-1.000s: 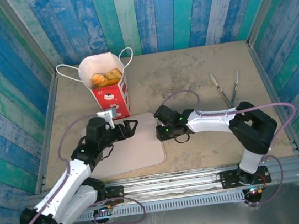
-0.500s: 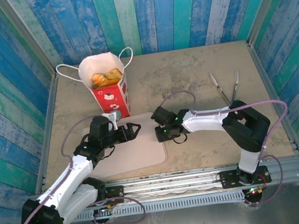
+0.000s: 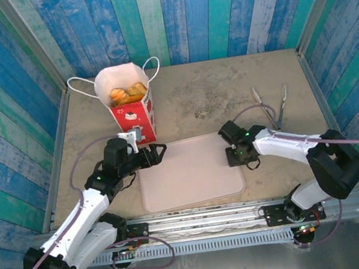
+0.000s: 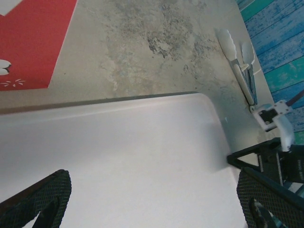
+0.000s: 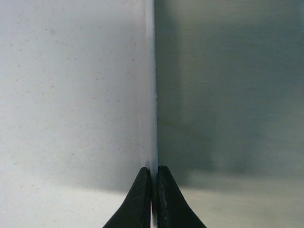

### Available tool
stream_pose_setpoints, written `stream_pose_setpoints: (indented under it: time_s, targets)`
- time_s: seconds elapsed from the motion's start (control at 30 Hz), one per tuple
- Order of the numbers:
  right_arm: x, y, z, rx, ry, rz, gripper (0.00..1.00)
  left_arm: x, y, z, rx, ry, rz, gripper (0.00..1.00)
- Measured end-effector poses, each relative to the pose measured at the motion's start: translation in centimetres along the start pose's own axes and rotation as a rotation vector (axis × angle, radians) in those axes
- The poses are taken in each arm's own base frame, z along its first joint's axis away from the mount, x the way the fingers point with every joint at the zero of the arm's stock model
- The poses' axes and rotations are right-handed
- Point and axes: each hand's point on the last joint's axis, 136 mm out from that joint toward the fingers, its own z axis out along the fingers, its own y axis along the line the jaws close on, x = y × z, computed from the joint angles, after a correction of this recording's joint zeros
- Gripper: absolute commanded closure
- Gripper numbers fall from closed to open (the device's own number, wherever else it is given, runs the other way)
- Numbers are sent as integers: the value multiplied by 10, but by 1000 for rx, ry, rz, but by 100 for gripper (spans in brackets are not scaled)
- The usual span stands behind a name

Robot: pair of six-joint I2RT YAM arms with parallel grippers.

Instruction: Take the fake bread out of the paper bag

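Fake bread (image 3: pixel 127 92) sits inside the paper bag (image 3: pixel 133 117), ten o'clock on the table (image 3: pixel 199 85); tray (image 3: pixel 188 172) at six; tongs (image 3: pixel 271 107) at three.

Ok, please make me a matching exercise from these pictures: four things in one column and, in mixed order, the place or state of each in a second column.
Things:
1. bread
2. tongs
3. tray
4. left gripper

Places or states:
a. open, fingers spread above the tray
b. inside the bag
c. edge pinched by the right gripper
d. lying on the table, far right side

Pairs: 1-b, 2-d, 3-c, 4-a
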Motion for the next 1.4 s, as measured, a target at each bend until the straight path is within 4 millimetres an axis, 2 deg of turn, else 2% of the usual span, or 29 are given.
stream_pose_setpoints:
  time_s: [0.13, 0.2, 0.33, 0.47, 0.6, 0.73, 0.83, 1.03, 1.27, 1.4]
  targets:
    - [-7, -34, -3, 65, 8, 33, 96, -4, -2, -2, -4, -5, 9, 6]
    - [-8, -44, -2, 93, 17, 26, 96, -6, -3, -2, -4, -5, 15, 6]
    - [-12, -54, -5, 131, 33, 5, 96, -7, -4, -4, -11, 2, 28, 6]
    - [-27, -63, -8, 153, 32, -2, 97, -12, -5, -6, -23, -8, 44, 6]
    - [-38, -88, -1, 184, 56, 35, 97, -17, -5, -8, -40, -17, 56, 6]
    - [-52, -97, 9, 187, 71, 28, 98, -24, -7, -11, -54, -32, 65, 6]
    - [-75, -93, 15, 177, 78, -2, 98, -31, -8, -13, -65, -47, 68, 6]
    - [-138, -87, 27, 131, 35, -14, 98, -49, -10, -19, -105, -92, 51, 6]
    - [-207, -97, 41, 91, 0, 5, 98, -63, -5, -15, -176, -92, -29, 6]
    - [-229, -105, 44, 80, -3, 11, 98, -75, -6, -13, -211, -99, -56, 6]
